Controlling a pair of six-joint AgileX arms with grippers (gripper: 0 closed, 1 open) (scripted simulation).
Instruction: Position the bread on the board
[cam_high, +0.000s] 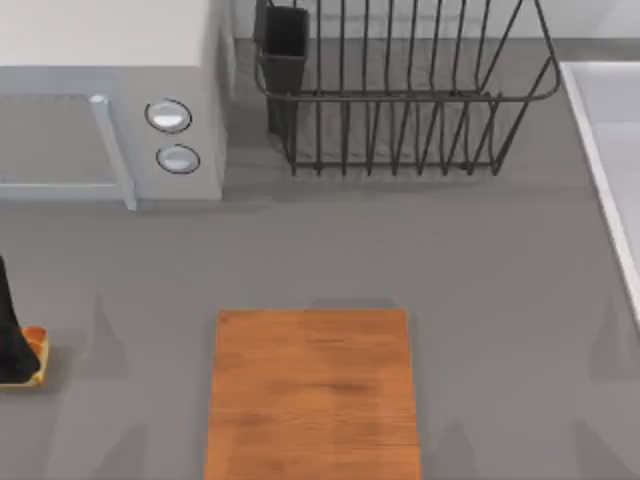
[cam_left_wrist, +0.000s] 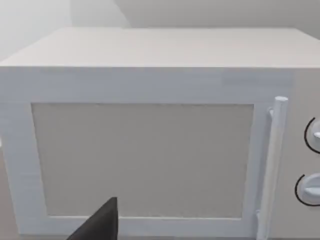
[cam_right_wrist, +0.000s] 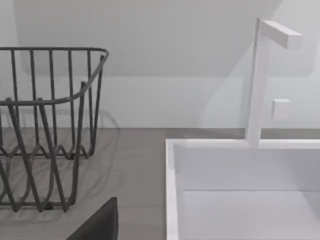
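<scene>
The bread (cam_high: 38, 352), a small golden-orange block, lies on the grey table at the far left edge of the top view. My left gripper (cam_high: 10, 335) is a dark shape right over it and hides most of it; whether it holds the bread cannot be made out. A dark part of that gripper (cam_left_wrist: 100, 225) also appears in the left wrist view, facing the microwave. The board (cam_high: 312, 395), orange-brown and flat, lies at the front middle with nothing on it. A dark part of my right gripper (cam_right_wrist: 100, 222) is in the right wrist view.
A white microwave (cam_high: 110, 100) stands at the back left, with its handle (cam_left_wrist: 274, 165) and knobs. A black wire dish rack (cam_high: 400, 90) stands at the back middle. A white sink (cam_right_wrist: 240, 190) with a faucet (cam_right_wrist: 260, 80) runs along the right side.
</scene>
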